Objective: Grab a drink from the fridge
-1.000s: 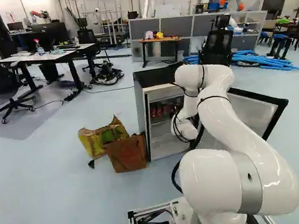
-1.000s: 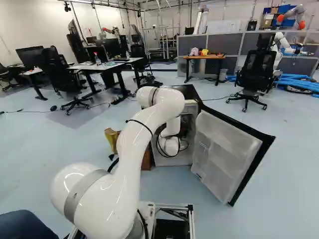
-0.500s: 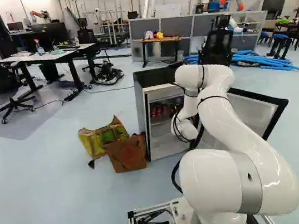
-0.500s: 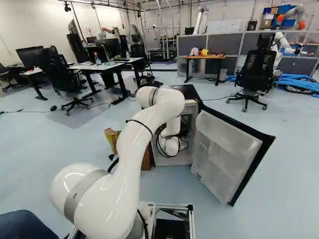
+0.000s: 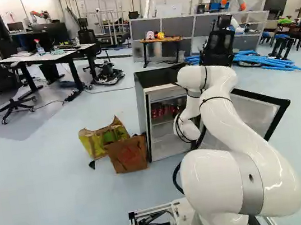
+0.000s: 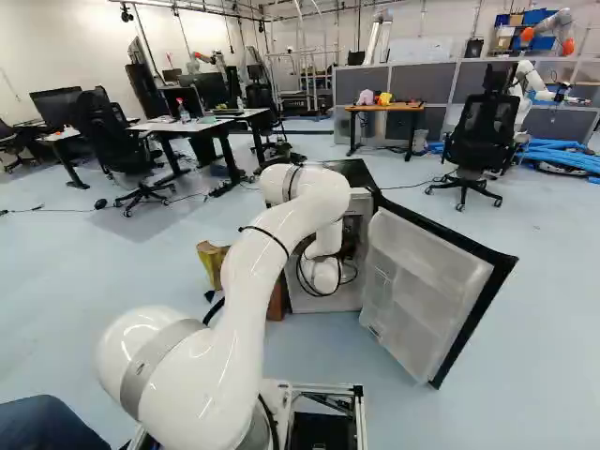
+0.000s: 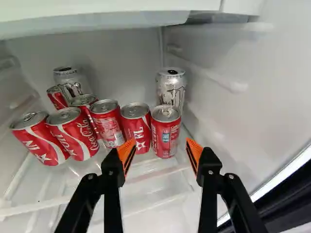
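gripper: being held wide
end red can: standing upright beside neighbour can

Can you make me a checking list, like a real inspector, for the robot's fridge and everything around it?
Surface: the fridge shelf is see-through.
Job's things: the fridge has its door open; seven red cans and two silver cans are inside.
Clutter: a yellow-green bag and a brown bag beside the fridge.
Grippers: the end effector is open, holding nothing; a red can is ahead, between its fingers in view.
Cables: a black cable curves beside the arm.
Surroundings: desk, office chairs, blue tubes.
Spills: nothing seen.
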Robot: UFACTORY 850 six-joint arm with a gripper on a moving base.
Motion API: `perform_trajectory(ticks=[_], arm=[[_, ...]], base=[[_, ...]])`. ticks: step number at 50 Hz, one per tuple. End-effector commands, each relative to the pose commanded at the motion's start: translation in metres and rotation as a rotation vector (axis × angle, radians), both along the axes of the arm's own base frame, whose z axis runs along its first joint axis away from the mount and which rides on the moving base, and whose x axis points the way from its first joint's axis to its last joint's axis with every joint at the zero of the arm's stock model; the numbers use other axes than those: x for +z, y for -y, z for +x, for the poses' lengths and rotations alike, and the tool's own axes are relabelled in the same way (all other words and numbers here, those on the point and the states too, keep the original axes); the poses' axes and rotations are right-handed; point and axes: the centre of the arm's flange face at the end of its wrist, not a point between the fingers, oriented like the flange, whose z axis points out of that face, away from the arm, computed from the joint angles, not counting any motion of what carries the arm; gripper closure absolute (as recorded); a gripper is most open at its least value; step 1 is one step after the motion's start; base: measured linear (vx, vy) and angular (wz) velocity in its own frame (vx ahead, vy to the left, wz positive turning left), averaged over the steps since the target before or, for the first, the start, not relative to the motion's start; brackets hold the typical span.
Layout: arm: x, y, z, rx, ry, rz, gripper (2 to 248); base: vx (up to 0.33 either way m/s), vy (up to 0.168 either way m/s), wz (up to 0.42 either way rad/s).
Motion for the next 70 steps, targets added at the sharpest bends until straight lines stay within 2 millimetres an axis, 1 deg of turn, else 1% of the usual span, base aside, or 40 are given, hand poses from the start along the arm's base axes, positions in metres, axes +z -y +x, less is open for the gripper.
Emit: perform_trajectory(ticks=[43,70], arm=[[-0.008,0.013,0.017,-0.009,0.036,-0.014,91],[-0.012,0.014,0.029,-0.004,0.056,-0.021,91]], base=[[0.000,0.000,0.000],[0.000,0.000,0.000]])
